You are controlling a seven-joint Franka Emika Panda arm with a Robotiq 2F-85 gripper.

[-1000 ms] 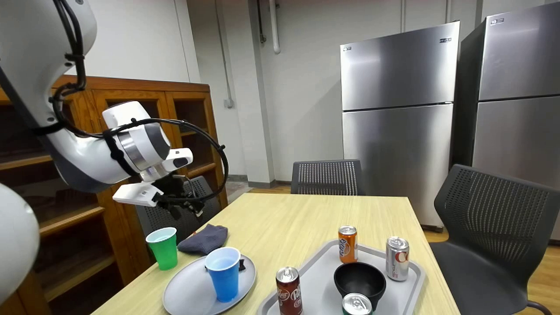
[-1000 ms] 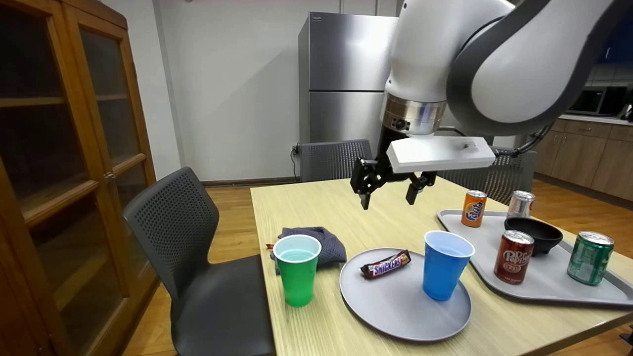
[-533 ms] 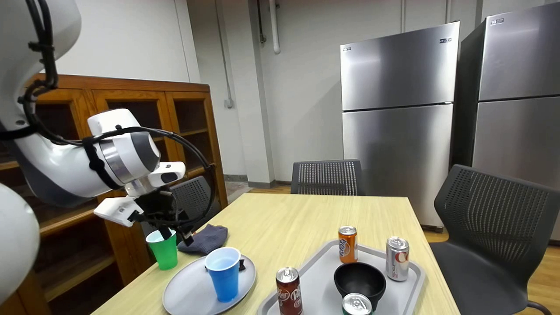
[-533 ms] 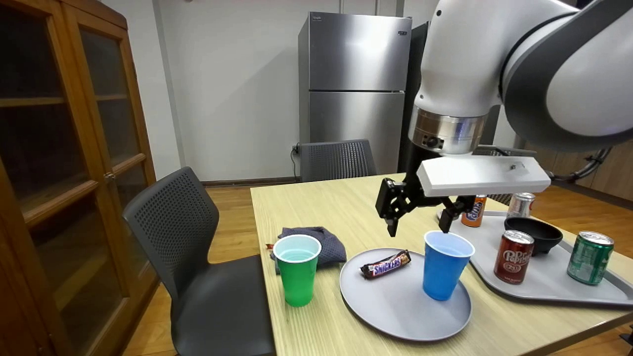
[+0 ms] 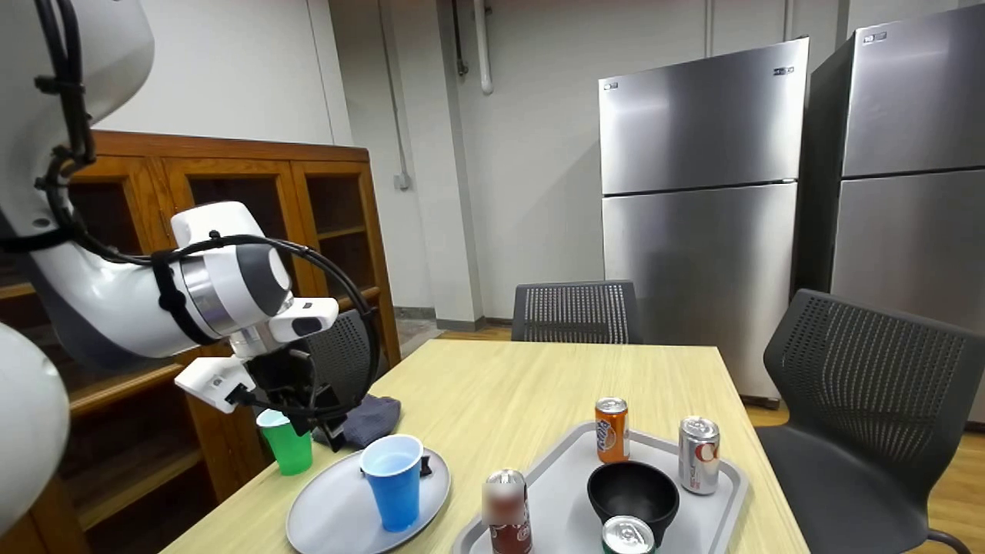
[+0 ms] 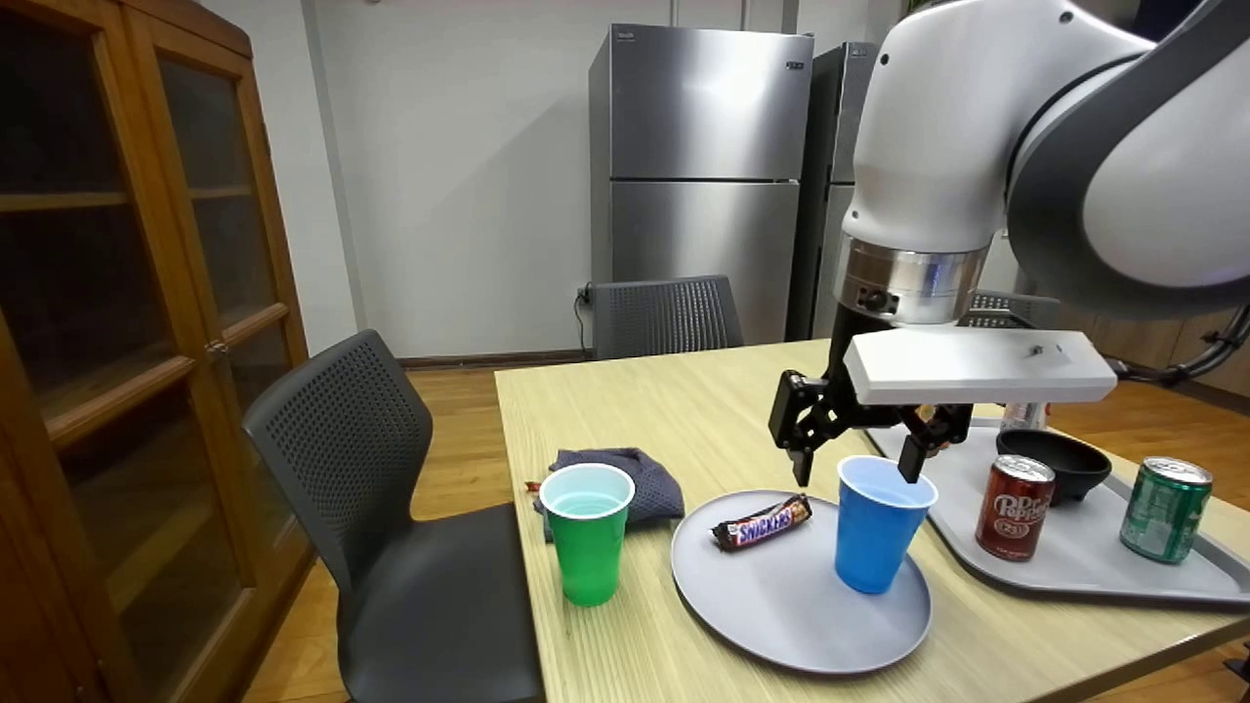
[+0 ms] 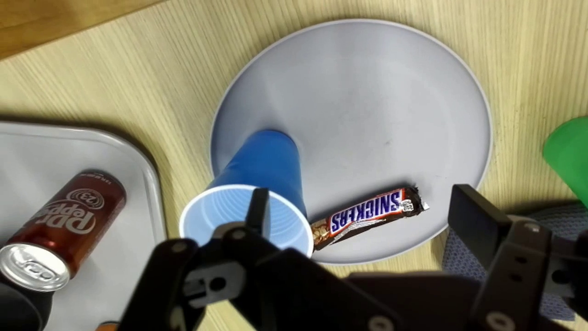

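In the wrist view, the matt plastic plate (image 7: 381, 105) bears a glossy-wrapped bar (image 7: 367, 216) at 6 o'clock and a smooth plastic blue cup (image 7: 271, 168) at 8. Outside it, the cloth (image 7: 464, 255) at 4 is rough-woven, the red can (image 7: 69, 225) past 8 shiny metal.

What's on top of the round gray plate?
A blue cup, standing upright, and a Snickers bar lying beside it. The parts of the plate directly beneath them are covered, so those can't be seen.
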